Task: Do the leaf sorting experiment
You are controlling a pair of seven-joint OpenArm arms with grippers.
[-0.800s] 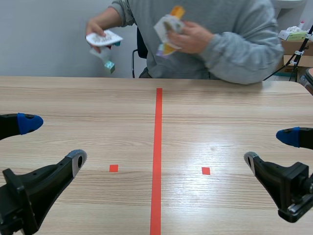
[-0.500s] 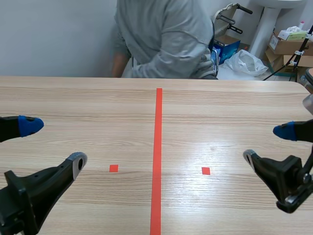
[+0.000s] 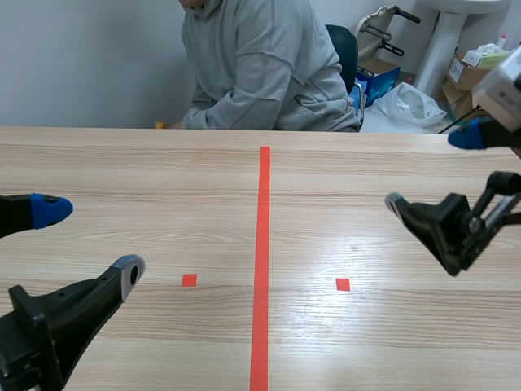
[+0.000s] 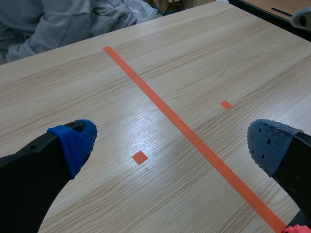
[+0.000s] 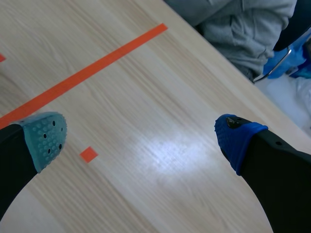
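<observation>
Between the left gripper's (image 3: pixel 89 241) 2 fingers, spread wide and gripping nothing, showed the table (image 3: pixel 146 163) with 1 small orange square (image 4: pixel 140 157); the long orange tape line (image 3: pixel 262 244) crossed the same gap. The right gripper (image 3: pixel 429 171) hung above the table, its jaws equally wide and empty, another square (image 5: pixel 88 154) beneath them. Beyond both grippers sat a person (image 3: pixel 260 65) in grey. Where the leaves lay could not be told.

Person (image 3: pixel 260 73): head cut off; lap hidden behind the table (image 3: pixel 122 163).
Yellow speck (image 3: pixel 160 125) beside them: too small to tell.
My left gripper (image 3: pixel 91 238): arm behind it cut off.
</observation>
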